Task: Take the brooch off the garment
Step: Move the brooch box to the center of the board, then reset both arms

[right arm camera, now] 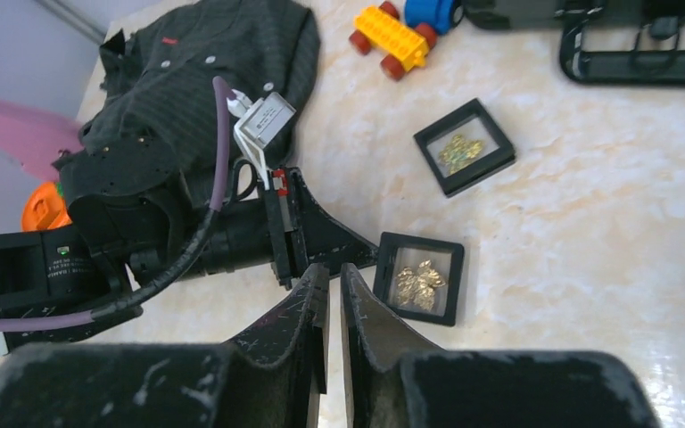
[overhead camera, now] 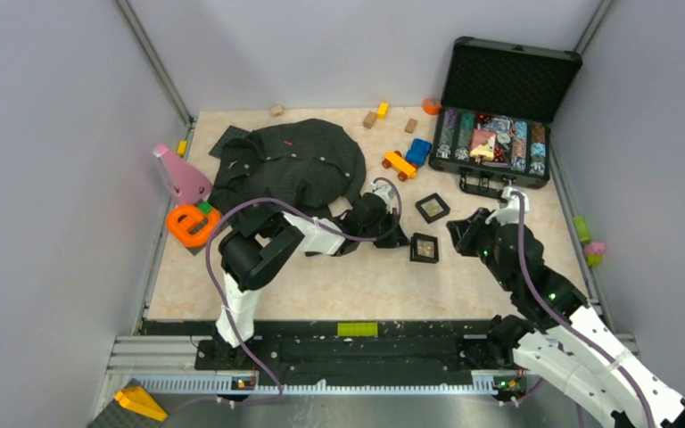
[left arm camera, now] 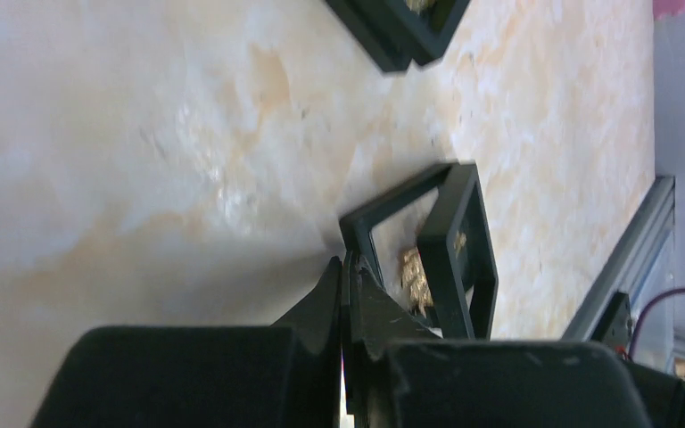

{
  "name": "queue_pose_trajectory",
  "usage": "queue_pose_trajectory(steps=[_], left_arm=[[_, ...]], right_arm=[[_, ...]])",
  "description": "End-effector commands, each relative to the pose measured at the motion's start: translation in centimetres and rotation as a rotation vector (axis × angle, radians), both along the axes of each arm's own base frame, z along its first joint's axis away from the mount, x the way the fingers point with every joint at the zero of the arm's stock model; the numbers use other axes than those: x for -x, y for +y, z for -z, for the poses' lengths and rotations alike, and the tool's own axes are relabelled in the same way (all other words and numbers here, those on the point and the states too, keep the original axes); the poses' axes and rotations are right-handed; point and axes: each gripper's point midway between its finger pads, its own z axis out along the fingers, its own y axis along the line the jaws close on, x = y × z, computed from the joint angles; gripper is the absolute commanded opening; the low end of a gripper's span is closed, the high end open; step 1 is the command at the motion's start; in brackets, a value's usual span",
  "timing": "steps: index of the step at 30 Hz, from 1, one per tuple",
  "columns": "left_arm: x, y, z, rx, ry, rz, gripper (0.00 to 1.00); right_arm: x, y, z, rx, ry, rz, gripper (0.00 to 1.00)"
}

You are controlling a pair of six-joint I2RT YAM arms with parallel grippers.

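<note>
The garment (overhead camera: pixel 290 165) lies crumpled at the back left, dark with white buttons, also seen in the right wrist view (right arm camera: pixel 205 71). A gold brooch (right arm camera: pixel 419 278) rests inside a black square box (overhead camera: pixel 425 247) in the middle of the table, away from the garment. My left gripper (overhead camera: pixel 403 241) is shut with nothing in it, its tips (left arm camera: pixel 348 263) at that box's corner (left arm camera: pixel 357 223). My right gripper (right arm camera: pixel 333 267) hovers just right of the box (overhead camera: pixel 457 230), its jaws a narrow slit apart and empty.
A second black box (overhead camera: pixel 432 208) holding a gold ornament (right arm camera: pixel 460 152) lies just behind. An open chip case (overhead camera: pixel 499 134) stands back right. A toy car (overhead camera: pixel 400 164), wooden blocks (overhead camera: pixel 370 119), a pink piece (overhead camera: pixel 181 174) and an orange ring (overhead camera: pixel 192 223) are scattered around.
</note>
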Motion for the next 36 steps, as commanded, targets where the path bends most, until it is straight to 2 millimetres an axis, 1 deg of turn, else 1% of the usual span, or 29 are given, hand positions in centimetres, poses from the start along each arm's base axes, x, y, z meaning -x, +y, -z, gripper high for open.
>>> queue_pose_trajectory(steps=[1,3,4,5,7,8,10,11,12,13,14,15,17,19,20,21,22,23,24,25,26,27,28,30,31,32,34,35,36], left_arm=[[-3.0,-2.1,-1.7,0.035,-0.093,-0.029,0.00],[-3.3,-2.3,-2.1,0.028,-0.108,-0.018,0.00],[-3.4,-1.9,-2.4,0.013,-0.126,-0.022,0.00],[-3.5,-1.2,-3.4,0.000,-0.161,-0.029,0.01],[-3.3,0.7,-5.0,-0.048,-0.230,-0.043,0.05],[-3.2,2.2,-5.4,-0.086,-0.247,-0.053,0.07],[-3.1,5.5,-6.7,-0.148,-0.279,-0.103,0.17],[-3.0,7.5,-7.6,-0.168,-0.302,-0.131,0.29],[-3.1,9.5,-8.2,-0.190,-0.322,-0.171,0.47],[-3.0,11.7,-9.1,-0.202,-0.344,-0.210,0.70],[-3.0,13.8,-10.2,-0.211,-0.368,-0.254,0.89],[-2.8,16.0,-10.8,-0.230,-0.381,-0.299,0.93],[-2.7,20.3,-12.6,-0.254,-0.431,-0.397,0.95],[-2.6,24.3,-13.8,-0.291,-0.499,-0.497,0.96],[-2.6,26.2,-14.1,-0.320,-0.538,-0.548,0.95],[-2.2,28.1,-13.7,-0.373,-0.593,-0.575,0.94],[-2.0,29.5,-13.9,-0.404,-0.650,-0.603,0.93],[-1.8,31.7,-14.0,-0.451,-0.701,-0.686,0.92],[-1.5,33.4,-13.9,-0.480,-0.736,-0.753,0.92],[-1.2,34.7,-14.4,-0.475,-0.781,-0.821,0.92],[-0.8,35.7,-14.4,-0.476,-0.825,-0.864,0.92],[-0.5,36.5,-14.7,-0.472,-0.877,-0.894,0.92],[-0.2,37.4,-14.8,-0.468,-0.910,-0.941,0.92],[-0.1,38.9,-14.8,-0.495,-0.944,-0.993,0.93],[-0.4,39.2,-14.5,-0.549,-0.961,-0.963,0.93],[-0.7,39.9,-14.3,-0.591,-0.958,-0.976,0.92],[-1.2,42.0,-13.8,-0.633,-0.954,-1.062,0.93],[-1.4,42.6,-13.5,-0.634,-0.961,-1.084,0.92],[-1.5,43.9,-12.9,-0.643,-0.957,-1.118,0.92]], right_arm=[[0.1,-2.9,-1.0,0.064,-0.041,0.104,0.11],[0.3,-3.6,-1.3,0.076,-0.054,0.123,0.12],[0.3,-3.9,-1.4,0.080,-0.063,0.132,0.12],[0.4,-4.1,-1.6,0.083,-0.077,0.135,0.12],[0.3,-4.1,-1.7,0.110,-0.112,0.116,0.12],[0.3,-4.2,-1.7,0.122,-0.129,0.116,0.13],[-0.1,-4.9,-1.6,0.147,-0.155,0.145,0.19],[-0.3,-5.2,-1.4,0.165,-0.169,0.160,0.24],[-0.6,-5.4,-1.2,0.181,-0.185,0.177,0.41],[-1.0,-5.5,-0.7,0.215,-0.207,0.179,0.66],[-1.4,-5.5,-0.2,0.249,-0.227,0.177,0.79],[-1.7,-5.4,0.2,0.273,-0.249,0.172,0.83],[-2.2,-5.6,0.6,0.299,-0.290,0.182,0.85],[-2.6,-5.7,0.7,0.320,-0.350,0.190,0.85],[-2.8,-5.9,0.9,0.333,-0.380,0.201,0.85],[-2.8,-6.2,1.3,0.341,-0.403,0.223,0.85],[-2.9,-6.5,1.8,0.349,-0.418,0.237,0.85],[-3.0,-6.5,2.5,0.358,-0.428,0.240,0.85],[-3.1,-6.5,3.1,0.359,-0.431,0.242,0.84],[-3.2,-6.5,3.8,0.377,-0.431,0.241,0.84],[-3.4,-7.0,4.4,0.412,-0.438,0.261,0.84],[-3.5,-7.8,5.0,0.448,-0.440,0.302,0.84],[-3.6,-8.7,5.1,0.485,-0.456,0.347,0.85],[-3.9,-10.5,5.7,0.539,-0.475,0.410,0.86],[-4.5,-11.0,6.2,0.536,-0.460,0.409,0.86],[-5.2,-11.5,6.8,0.519,-0.441,0.398,0.85],[-6.3,-12.0,7.4,0.460,-0.435,0.372,0.83],[-6.6,-12.9,7.5,0.468,-0.432,0.398,0.83],[-6.9,-13.6,7.6,0.496,-0.425,0.415,0.83]])
